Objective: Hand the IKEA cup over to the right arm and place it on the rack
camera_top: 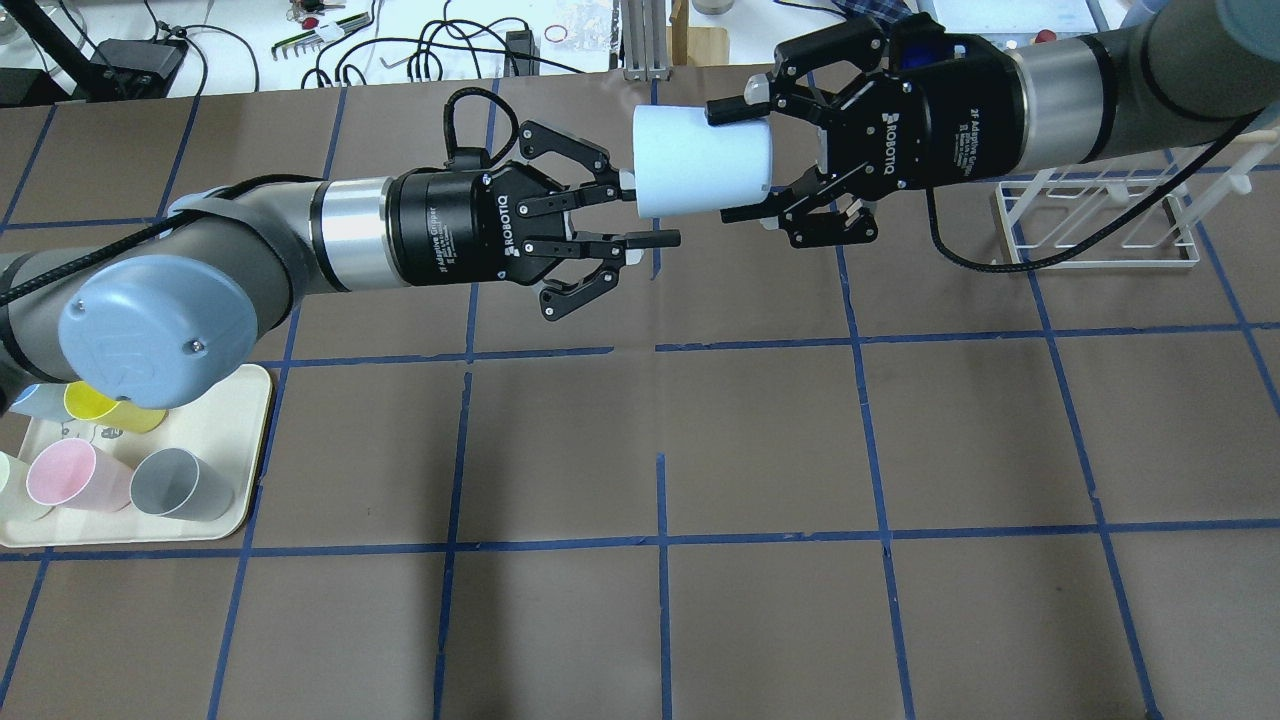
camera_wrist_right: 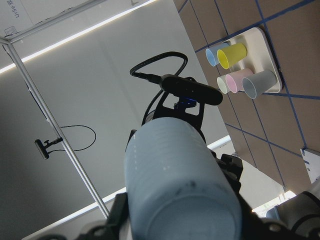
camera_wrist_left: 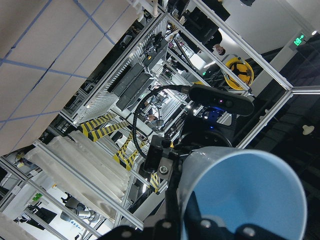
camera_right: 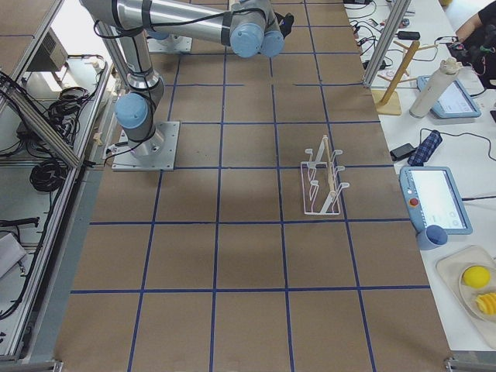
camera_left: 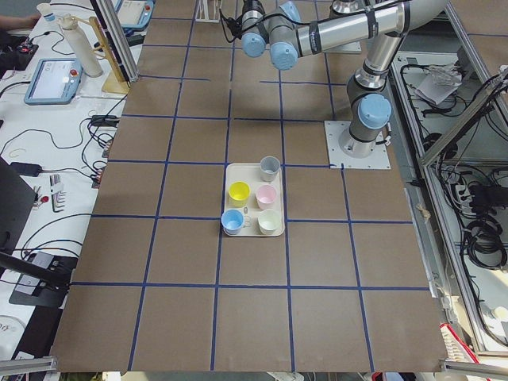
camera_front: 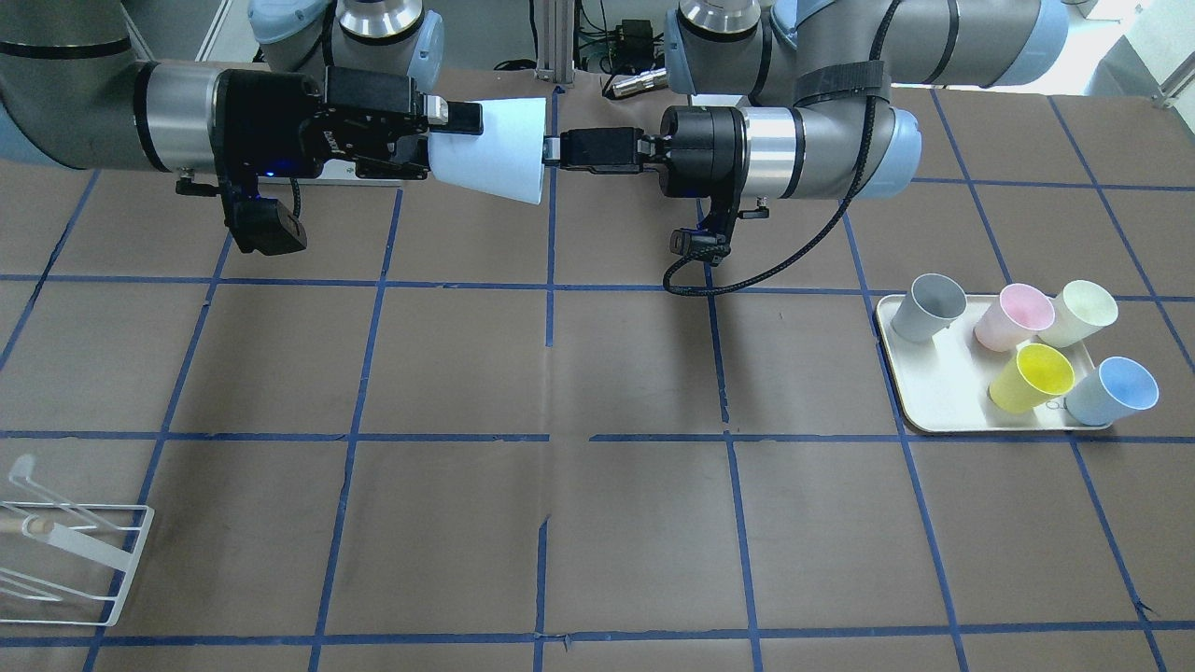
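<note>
Mid-air handover, ordered from the robot's side outward. Near left, a cream rectangular tray (camera_top: 232, 420) is seen carrying a grey tumbler (camera_front: 927, 308), a pink tumbler (camera_front: 1013, 319), a yellow tumbler (camera_front: 1030, 378), a cream tumbler (camera_front: 1078, 313) and a second pale blue tumbler (camera_front: 1111, 392). Beyond it, above the brown gridded table (camera_top: 760, 450), the pale blue tapered plastic IKEA cup (camera_top: 685, 150) is held on its side, mouth to the left. The bulky black right gripper (camera_top: 722, 162) is clamped across the narrow base end, one finger on each flank. The black left gripper (camera_top: 645, 210) is just opening: one finger lies at or just inside the rim, the other outside the wall, so the cup is judged to be carried by the right side alone. For a clean step, the left gripper should be drawn straight back along the cup's axis, so that the rim is not caught, with a firm right grip before any swing. Far right, the small white wire rack (camera_right: 325, 186) with its wooden dowel is well apart from the cup. Whether the inner left finger touches the wall cannot be told. The rack is partly covered by the silver right arm (camera_top: 1120, 70) overhead and cut off in the front-facing view. The second pale blue tumbler is largely hidden beneath the left elbow (camera_top: 150, 330) overhead. Both grippers are too small to read in the side views.
</note>
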`<state>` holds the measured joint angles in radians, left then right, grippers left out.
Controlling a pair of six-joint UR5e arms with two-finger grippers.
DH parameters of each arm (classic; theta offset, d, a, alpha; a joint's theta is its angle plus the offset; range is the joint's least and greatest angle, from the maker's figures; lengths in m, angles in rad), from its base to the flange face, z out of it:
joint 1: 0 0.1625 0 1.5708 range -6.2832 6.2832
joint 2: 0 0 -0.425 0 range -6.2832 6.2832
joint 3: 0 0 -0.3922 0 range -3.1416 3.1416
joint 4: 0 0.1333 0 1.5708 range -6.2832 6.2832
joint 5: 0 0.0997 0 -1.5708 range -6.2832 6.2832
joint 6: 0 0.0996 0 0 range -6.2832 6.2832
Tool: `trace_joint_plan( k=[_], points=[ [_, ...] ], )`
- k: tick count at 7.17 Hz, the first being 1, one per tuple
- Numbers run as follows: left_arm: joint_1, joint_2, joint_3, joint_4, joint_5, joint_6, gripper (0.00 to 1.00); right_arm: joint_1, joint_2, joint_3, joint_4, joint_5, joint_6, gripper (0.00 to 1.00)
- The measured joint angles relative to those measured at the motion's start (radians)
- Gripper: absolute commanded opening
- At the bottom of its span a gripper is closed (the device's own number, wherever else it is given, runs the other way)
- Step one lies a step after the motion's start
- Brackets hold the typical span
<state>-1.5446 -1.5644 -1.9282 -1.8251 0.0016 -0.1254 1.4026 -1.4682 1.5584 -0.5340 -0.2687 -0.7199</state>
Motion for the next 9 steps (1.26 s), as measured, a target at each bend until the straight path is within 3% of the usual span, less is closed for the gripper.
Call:
trace_joint_plan(
  k=[3,5,6,9],
  points=[
    [0.033,0.007,0.0,-0.001,0.016,-0.001,0.91,-0.02,0.004,-0.009,-0.033,-0.055,0.001,0.34],
    [0.085,0.014,0.005,0.001,0.106,-0.003,0.88,-0.065,0.005,-0.01,-0.132,-0.171,0.029,0.34],
    [0.105,0.019,0.017,0.026,0.192,-0.01,0.88,-0.085,0.005,-0.011,-0.209,-0.264,0.061,0.34],
    [0.125,0.029,0.054,0.333,0.72,-0.159,0.94,-0.115,0.013,-0.019,-0.511,-0.636,0.163,0.3]
  ],
)
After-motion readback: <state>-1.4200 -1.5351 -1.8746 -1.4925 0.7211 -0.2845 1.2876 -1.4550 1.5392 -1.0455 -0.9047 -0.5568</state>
